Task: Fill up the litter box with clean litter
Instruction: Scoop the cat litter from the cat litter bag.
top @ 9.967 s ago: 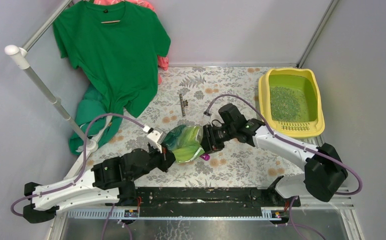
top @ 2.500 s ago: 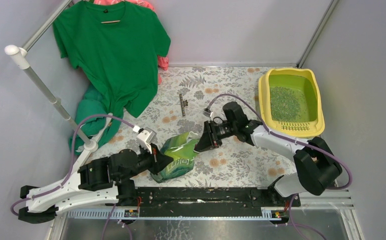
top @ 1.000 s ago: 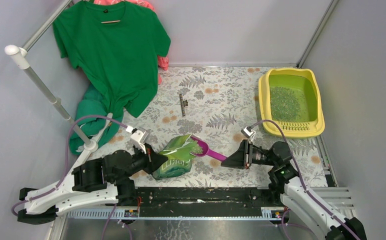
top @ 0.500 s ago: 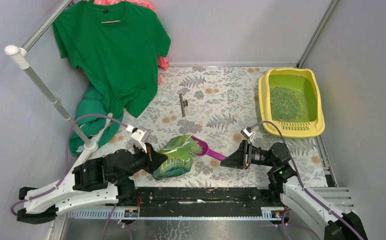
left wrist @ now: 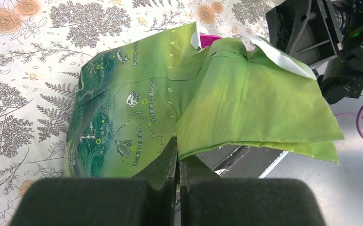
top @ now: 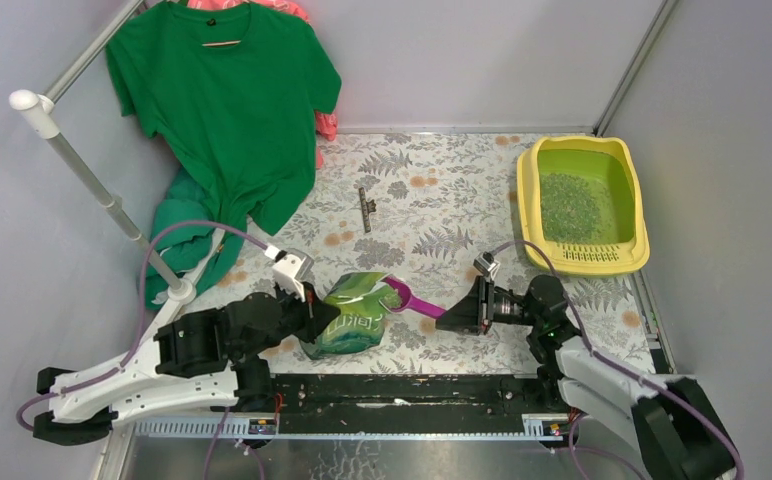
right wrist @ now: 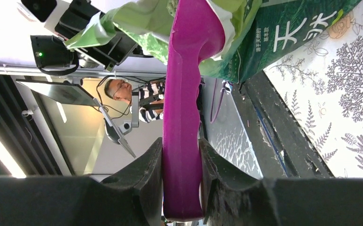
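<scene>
**Scoop at the bag's mouth, box well off from your right gripper**

The litter box [top: 587,258] sits well beyond your right gripper [top: 459,314], farther from the arm bases and off to its right. A patch of clean litter [top: 567,205] lies in it. Your right gripper is clamped on the handle of the purple scoop [top: 417,301], jaws partly drawn in and pressing it from both sides. The scoop's bowl, straight ahead of those fingers, pokes into the mouth of the green bag [top: 352,320]. Your left gripper [top: 314,305] is closed tight, pinching the bag's folded top edge on the side opposite the scoop. The bag rests on the flowered table [top: 432,190]. A green shirt [top: 224,110] hangs well beyond your left gripper.
</scene>
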Controlling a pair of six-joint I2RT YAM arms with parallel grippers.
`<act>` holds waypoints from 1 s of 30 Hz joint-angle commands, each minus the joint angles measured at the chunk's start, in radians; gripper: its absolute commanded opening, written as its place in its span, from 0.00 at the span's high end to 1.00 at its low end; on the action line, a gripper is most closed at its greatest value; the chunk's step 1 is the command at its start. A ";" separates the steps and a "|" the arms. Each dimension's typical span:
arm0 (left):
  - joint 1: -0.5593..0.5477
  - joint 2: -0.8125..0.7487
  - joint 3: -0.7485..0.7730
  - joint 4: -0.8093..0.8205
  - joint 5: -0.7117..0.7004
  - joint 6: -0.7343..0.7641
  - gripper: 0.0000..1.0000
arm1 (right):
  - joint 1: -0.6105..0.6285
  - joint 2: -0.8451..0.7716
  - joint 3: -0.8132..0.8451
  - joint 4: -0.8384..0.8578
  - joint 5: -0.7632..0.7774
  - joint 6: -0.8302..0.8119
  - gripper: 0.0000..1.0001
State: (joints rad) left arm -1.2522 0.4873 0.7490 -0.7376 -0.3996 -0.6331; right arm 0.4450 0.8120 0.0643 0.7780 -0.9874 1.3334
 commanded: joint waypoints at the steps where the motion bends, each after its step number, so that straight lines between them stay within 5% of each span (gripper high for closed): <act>1: -0.003 -0.003 0.065 0.209 -0.007 0.010 1.00 | -0.002 0.139 0.016 0.301 -0.011 0.075 1.00; 5: -0.003 -0.031 0.069 0.185 -0.034 0.010 1.00 | -0.002 0.053 0.001 0.225 -0.018 0.087 1.00; 10: -0.003 -0.065 0.077 0.164 -0.073 0.016 1.00 | -0.003 -0.246 0.035 -0.253 0.036 -0.048 1.00; 15: -0.003 -0.051 0.090 0.187 -0.096 0.035 1.00 | -0.003 -0.379 0.069 -0.444 0.063 -0.058 1.00; 25: -0.003 0.061 0.213 0.250 -0.087 0.121 1.00 | -0.002 -0.349 0.142 -0.457 0.129 -0.036 1.00; 30: -0.003 0.044 0.209 0.268 -0.085 0.130 1.00 | -0.005 -0.262 0.141 -0.317 0.162 0.030 1.00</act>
State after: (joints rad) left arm -1.2522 0.5777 0.8646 -0.7650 -0.4458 -0.5194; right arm 0.4438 0.4980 0.1738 0.3557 -0.8642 1.3117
